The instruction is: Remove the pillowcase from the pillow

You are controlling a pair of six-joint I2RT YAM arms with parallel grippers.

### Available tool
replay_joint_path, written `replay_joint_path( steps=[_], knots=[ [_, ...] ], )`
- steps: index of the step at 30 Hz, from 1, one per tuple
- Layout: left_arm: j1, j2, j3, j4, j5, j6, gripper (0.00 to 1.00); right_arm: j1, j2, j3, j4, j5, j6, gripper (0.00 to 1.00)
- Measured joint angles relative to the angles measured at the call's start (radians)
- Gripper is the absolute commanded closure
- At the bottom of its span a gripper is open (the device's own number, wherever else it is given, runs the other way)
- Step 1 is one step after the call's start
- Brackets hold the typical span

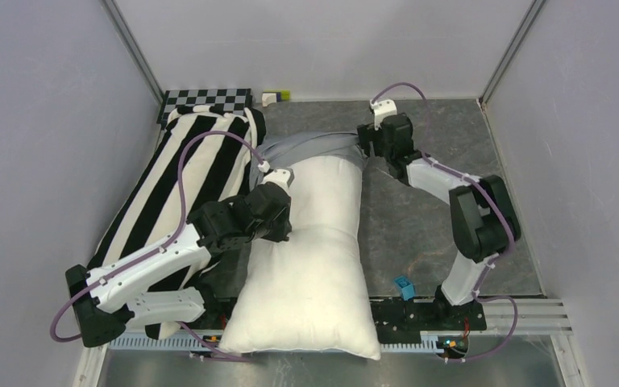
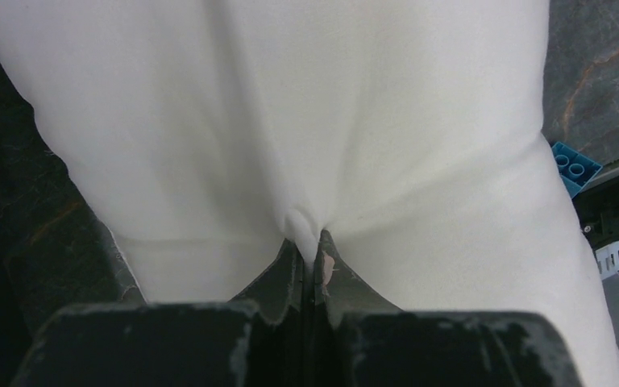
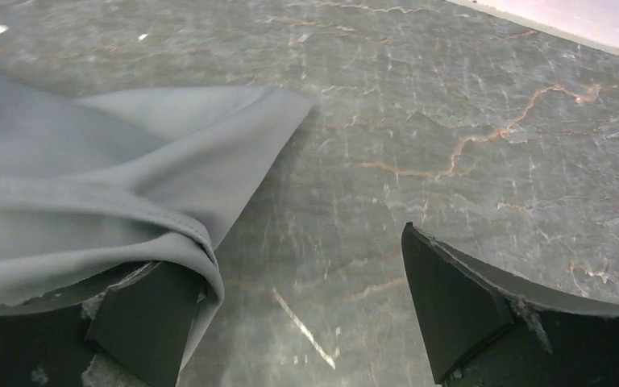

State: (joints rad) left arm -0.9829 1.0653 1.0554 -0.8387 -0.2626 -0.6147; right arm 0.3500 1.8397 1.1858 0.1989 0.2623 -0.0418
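White pillow [image 1: 314, 266] lies on grey veined table [image 1: 419, 222] between pale walls [image 1: 48, 121]

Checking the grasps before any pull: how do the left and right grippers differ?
The left gripper is shut, pinching a fold of the white pillow; the right gripper is open and grips nothing. The left gripper touches only the white pillow, while the hem of the blue-grey pillowcase drapes over one finger of the right gripper. Both have black fingers but only the right sits near the pillow's far end; the left is about midway along it.
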Motion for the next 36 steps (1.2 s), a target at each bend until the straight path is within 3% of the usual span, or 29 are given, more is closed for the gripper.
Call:
replay_joint_path(
  steps=[2, 9, 14, 18, 24, 30, 36],
  knots=[
    [0.000, 0.007, 0.000, -0.010, -0.005, 0.001, 0.98, -0.010, -0.080, -0.083, 0.034, -0.064, -0.005, 0.02],
    [-0.001, 0.064, 0.023, -0.027, -0.023, 0.001, 0.98, -0.011, -0.602, -0.457, 0.153, -0.220, -0.042, 0.02],
    [-0.001, 0.064, 0.026, -0.027, -0.024, 0.001, 0.98, 0.031, -0.741, -0.598, 0.207, -0.283, -0.111, 0.02],
    [-0.001, 0.064, 0.027, -0.027, -0.023, 0.001, 0.98, 0.097, -0.715, -0.636, 0.180, -0.298, -0.179, 0.02],
    [-0.001, 0.064, 0.027, -0.027, -0.019, 0.001, 0.98, 0.201, -0.563, -0.568, 0.172, -0.200, -0.273, 0.02],
    [-0.001, 0.063, 0.027, -0.019, -0.015, 0.002, 0.98, 0.204, -0.360, -0.431, 0.192, -0.025, -0.298, 0.02],
    [0.000, 0.064, 0.027, 0.008, -0.016, 0.009, 0.98, 0.120, -0.097, -0.187, 0.180, -0.041, -0.271, 0.02]
  ],
)
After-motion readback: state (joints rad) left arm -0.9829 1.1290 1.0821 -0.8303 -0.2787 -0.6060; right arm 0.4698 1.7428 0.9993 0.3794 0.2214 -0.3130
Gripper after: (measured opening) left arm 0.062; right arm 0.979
